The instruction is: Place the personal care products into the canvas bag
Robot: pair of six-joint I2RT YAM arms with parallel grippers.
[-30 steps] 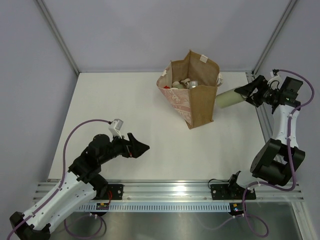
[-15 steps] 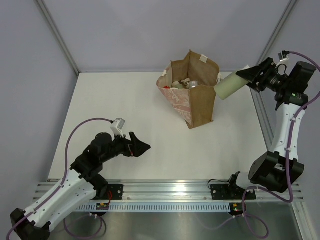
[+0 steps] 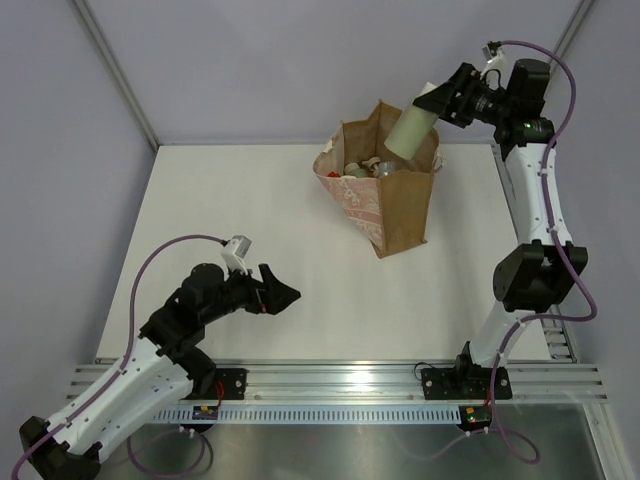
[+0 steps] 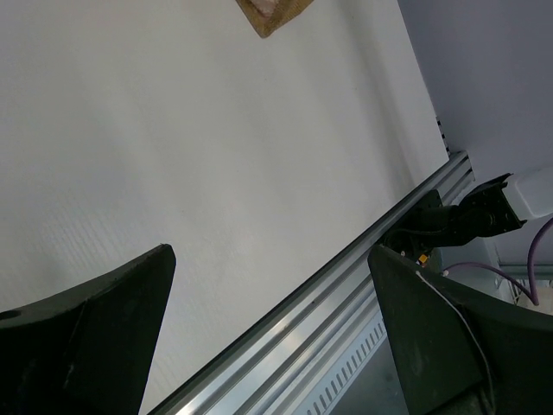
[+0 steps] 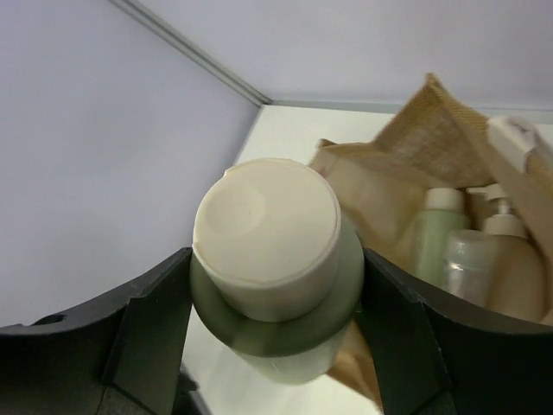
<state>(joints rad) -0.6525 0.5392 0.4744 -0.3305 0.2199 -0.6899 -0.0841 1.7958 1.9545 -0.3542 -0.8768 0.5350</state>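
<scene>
Your cream bottle [image 3: 409,131] hangs tilted over the open, upright canvas bag [image 3: 385,195] near the tabletop's far edge; other bottles [image 5: 473,251] sit inside.

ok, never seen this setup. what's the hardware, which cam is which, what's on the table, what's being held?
Two robot arms are bolted at the near edge of a white table. The overhead picture comes from a fixed camera above them; the other two come from cameras on each wrist, looking past that arm's own fingers. On the table stands a canvas bag, open at the top, with several bottles already inside. The right gripper holds a pale cream bottle tilted above the bag's opening; its wrist view shows that bottle's cap end-on. The left gripper is open and empty, low over bare table.
</scene>
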